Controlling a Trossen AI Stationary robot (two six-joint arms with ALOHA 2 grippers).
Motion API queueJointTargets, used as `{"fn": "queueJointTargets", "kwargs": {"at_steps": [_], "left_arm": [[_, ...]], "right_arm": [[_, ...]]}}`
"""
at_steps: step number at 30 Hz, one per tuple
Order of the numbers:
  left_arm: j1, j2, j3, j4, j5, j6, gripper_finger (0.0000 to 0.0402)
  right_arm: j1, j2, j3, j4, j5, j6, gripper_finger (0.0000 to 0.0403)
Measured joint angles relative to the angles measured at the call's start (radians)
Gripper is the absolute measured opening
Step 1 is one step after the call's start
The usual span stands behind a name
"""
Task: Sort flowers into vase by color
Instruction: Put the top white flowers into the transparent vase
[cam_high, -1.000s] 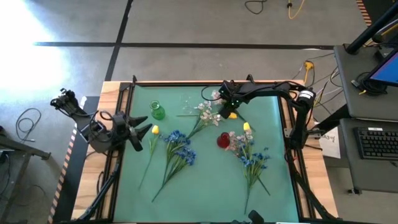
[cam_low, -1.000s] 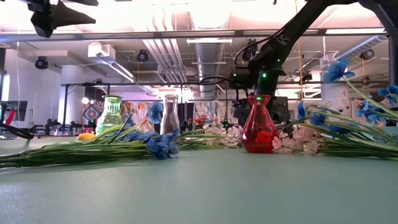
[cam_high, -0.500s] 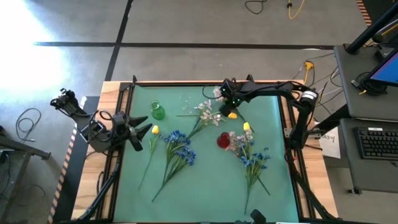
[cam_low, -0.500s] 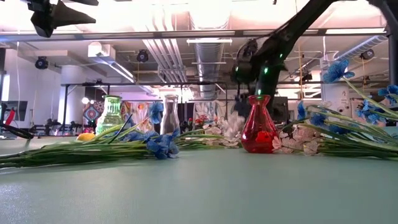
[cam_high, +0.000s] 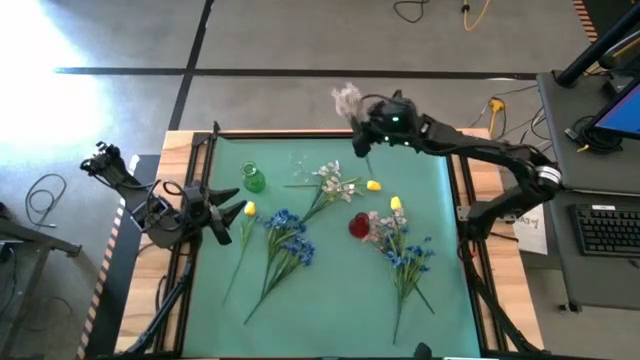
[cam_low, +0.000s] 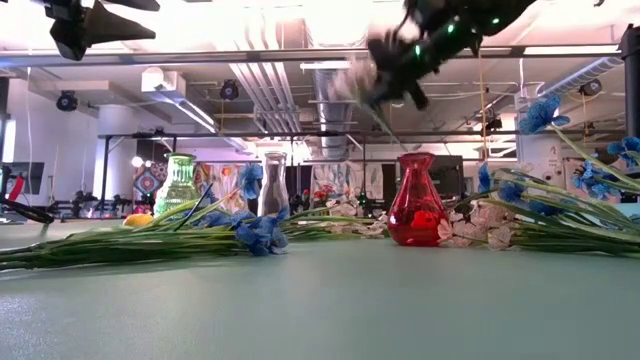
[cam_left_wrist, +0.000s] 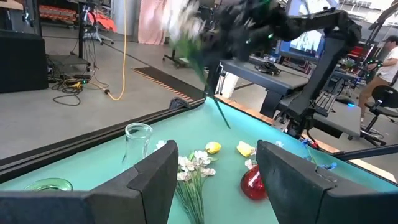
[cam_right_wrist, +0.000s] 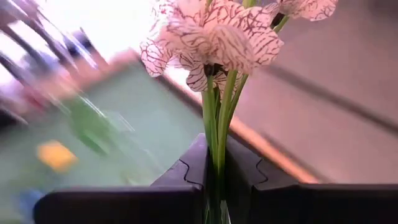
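The right pincer (cam_high: 368, 120), raised above the far edge of the worktop (cam_high: 330, 300) in the upper middle of the high view, pinches a pale pink-white spray (cam_right_wrist: 214, 37) by its green stalk between pressed fingers (cam_right_wrist: 186, 177). The step in hand looks like carrying this stem toward a vase. Next it likely needs lining the stalk tip over the clear vase (cam_high: 298, 161), just below and left of the pincer, then lowering. The left pincer (cam_high: 228, 212) waits, spread, at the left edge beside a yellow bud (cam_high: 249, 209).
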Motion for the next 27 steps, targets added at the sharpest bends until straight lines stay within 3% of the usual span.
{"fn": "queueJointTargets", "kwargs": {"at_steps": [3,8,14,20,27], "left_arm": [[0.000,0.006,0.000,0.000,0.000,-0.005,0.0206],[0.000,0.014,0.000,0.002,0.002,-0.006,0.0206],[0.000,0.016,0.000,0.001,0.002,-0.006,0.0206],[0.000,0.016,0.000,0.001,0.003,-0.010,0.0206],[0.000,0.018,0.000,-0.002,0.004,-0.017,0.0206]], "right_arm": [[0.019,-0.019,-0.076,0.321,-0.066,0.029,0.0023],[0.057,0.025,-0.193,0.807,-0.063,0.085,0.0023],[0.091,0.162,-0.225,1.217,-0.041,0.104,0.0023],[0.111,0.304,-0.177,1.401,-0.009,0.091,0.0023],[0.113,0.387,-0.101,1.412,-0.007,0.062,0.0023]]}}
